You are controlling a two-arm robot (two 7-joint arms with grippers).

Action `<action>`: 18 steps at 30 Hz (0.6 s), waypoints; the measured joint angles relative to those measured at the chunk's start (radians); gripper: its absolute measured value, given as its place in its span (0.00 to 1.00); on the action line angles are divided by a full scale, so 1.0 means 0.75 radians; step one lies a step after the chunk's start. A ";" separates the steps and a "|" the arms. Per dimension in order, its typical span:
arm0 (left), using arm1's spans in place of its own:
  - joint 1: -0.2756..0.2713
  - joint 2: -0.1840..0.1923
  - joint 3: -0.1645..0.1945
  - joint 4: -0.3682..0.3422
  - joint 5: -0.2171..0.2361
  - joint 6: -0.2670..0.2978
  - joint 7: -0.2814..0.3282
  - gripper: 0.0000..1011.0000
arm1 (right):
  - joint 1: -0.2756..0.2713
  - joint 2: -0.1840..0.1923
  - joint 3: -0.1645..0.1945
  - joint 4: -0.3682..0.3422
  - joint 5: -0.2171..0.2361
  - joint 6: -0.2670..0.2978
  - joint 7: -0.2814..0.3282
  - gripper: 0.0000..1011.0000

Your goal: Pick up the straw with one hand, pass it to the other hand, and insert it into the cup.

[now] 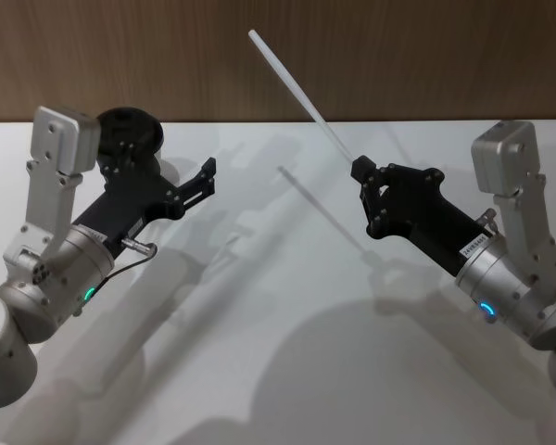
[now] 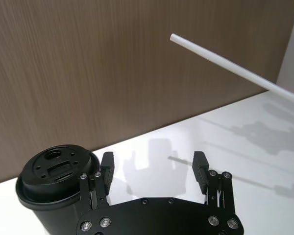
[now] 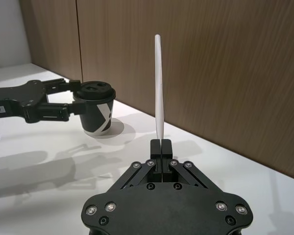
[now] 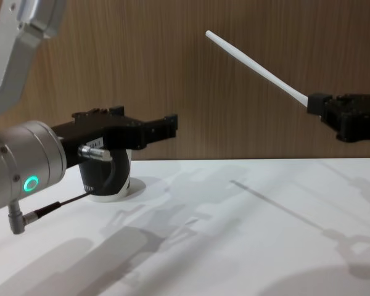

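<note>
The right gripper (image 1: 357, 170) hangs in the air above the right side of the white bench (image 1: 287, 324), its fingers pressed together on the lower end of the straw (image 1: 296, 93). The straw is clear of the bench and slants up and to the far left from the pinch, its free end showing against the wood-panelled wall (image 1: 398, 56). In the right wrist view the white tube rises straight out from between the closed fingers (image 3: 164, 147).

The left gripper (image 1: 204, 181) is raised over the left side of the bench and points toward the right, with its two fingers spread and nothing between them. It is well apart from the straw.

The cup (image 1: 130, 130) stands upright on the bench at the far left, close to the wall, with its black lid (image 2: 56, 169) on. It sits just beside and behind the left gripper, outside the gap between the fingers; whether it touches the gripper cannot be told. A thin black cable with a silver plug (image 1: 139, 246) runs along the left wrist.
</note>
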State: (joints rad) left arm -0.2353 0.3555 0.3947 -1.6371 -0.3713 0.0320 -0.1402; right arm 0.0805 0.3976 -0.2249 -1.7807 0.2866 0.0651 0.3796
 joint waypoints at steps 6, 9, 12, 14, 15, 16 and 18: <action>-0.001 -0.021 -0.034 -0.005 -0.113 0.028 -0.073 0.99 | 0.001 0.001 -0.001 -0.001 0.002 -0.001 0.002 0.01; -0.003 -0.033 -0.051 -0.006 -0.169 0.044 -0.105 0.99 | 0.001 0.001 -0.001 -0.001 0.003 -0.001 0.003 0.01; -0.006 -0.046 -0.066 -0.007 -0.236 0.065 -0.140 0.99 | 0.001 0.001 -0.001 -0.001 0.004 -0.002 0.004 0.01; -0.008 -0.051 -0.073 -0.007 -0.265 0.075 -0.159 0.99 | 0.002 0.001 -0.002 -0.001 0.004 -0.002 0.005 0.01; -0.011 -0.057 -0.079 -0.007 -0.294 0.085 -0.175 0.99 | 0.002 0.001 -0.002 -0.001 0.004 -0.002 0.005 0.01; -0.013 -0.061 -0.082 -0.007 -0.309 0.090 -0.182 0.99 | 0.002 0.001 -0.002 -0.001 0.004 -0.002 0.005 0.01; -0.017 -0.071 -0.090 -0.007 -0.359 0.109 -0.208 0.99 | 0.002 0.001 -0.002 -0.001 0.005 -0.002 0.006 0.01</action>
State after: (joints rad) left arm -0.2483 0.3024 0.3269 -1.6427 -0.6406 0.1141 -0.2965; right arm 0.0820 0.3987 -0.2262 -1.7813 0.2901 0.0638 0.3839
